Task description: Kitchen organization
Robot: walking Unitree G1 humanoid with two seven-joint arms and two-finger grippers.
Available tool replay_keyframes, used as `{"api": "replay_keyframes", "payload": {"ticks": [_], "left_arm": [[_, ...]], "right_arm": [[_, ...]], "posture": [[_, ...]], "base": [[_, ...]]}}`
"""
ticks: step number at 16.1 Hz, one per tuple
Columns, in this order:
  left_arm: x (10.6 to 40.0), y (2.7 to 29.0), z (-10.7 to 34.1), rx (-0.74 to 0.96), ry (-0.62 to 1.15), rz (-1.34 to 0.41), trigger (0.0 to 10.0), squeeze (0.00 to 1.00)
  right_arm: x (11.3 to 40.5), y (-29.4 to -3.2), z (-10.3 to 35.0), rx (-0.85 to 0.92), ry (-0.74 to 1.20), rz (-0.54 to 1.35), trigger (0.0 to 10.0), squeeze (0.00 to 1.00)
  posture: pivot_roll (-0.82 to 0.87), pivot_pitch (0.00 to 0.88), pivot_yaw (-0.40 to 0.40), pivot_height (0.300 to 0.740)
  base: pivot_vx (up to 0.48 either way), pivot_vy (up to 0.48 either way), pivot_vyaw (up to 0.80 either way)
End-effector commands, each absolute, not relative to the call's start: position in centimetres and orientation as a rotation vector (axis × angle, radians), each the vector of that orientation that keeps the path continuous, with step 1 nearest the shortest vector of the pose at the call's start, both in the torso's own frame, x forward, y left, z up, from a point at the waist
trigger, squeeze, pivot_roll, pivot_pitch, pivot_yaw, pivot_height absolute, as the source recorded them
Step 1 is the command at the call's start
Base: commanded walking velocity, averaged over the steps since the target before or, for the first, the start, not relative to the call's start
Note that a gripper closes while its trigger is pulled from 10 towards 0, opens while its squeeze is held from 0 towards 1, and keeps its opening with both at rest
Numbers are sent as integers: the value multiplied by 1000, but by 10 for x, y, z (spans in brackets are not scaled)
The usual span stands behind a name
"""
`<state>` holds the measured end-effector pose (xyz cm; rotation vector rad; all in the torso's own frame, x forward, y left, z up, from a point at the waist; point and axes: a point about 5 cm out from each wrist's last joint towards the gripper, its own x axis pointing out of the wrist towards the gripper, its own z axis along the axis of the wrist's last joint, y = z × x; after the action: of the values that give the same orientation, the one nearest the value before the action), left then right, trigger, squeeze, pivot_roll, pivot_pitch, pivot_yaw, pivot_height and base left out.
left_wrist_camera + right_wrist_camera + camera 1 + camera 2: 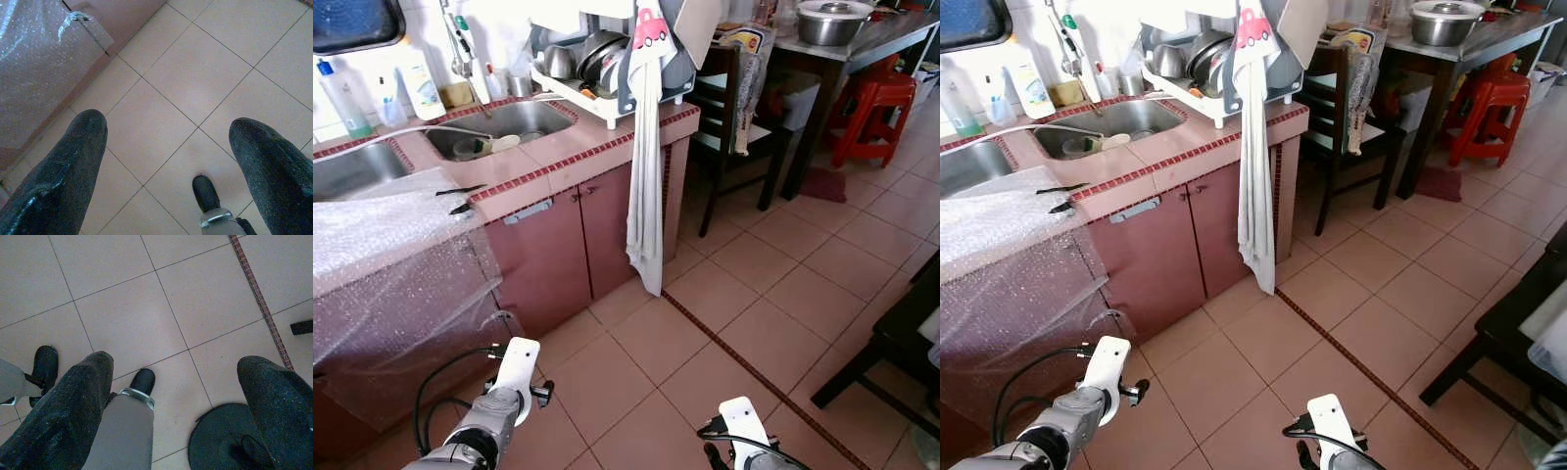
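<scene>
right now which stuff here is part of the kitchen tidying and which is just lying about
Likely part of the job:
- white dish rack full of metal pots and bowls
- steel sink with dishes inside
- bottles by the tiled wall
- bubble wrap sheet over the pink counter

Just about:
- long white cloth hanging from the rack
- dark wooden chair
- red plastic stool

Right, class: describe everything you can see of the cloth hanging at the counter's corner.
The cloth is long, pale grey-white and limp, with a red car print near its top. It hangs from the white dish rack on the pink tiled counter, draping straight down past the counter's corner and the cabinet door, ending above the floor tiles.
</scene>
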<state>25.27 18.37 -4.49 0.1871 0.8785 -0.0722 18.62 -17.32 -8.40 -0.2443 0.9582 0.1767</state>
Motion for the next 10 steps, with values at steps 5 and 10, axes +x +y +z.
{"api": "replay_keyframes", "payload": {"ticks": [5,10], "left_arm": [[259,183,-40,179,869,-84,10000,0],[258,182,-41,190,881,-103,10000,0]], "right_arm": [[188,-176,-83,-274,950,188,10000,0],[172,-195,-87,-292,959,186,10000,0]], "posture": [[-120,0,52,740],[-120,0,53,740]], "base": [[311,0,0],[308,0,0]]}}
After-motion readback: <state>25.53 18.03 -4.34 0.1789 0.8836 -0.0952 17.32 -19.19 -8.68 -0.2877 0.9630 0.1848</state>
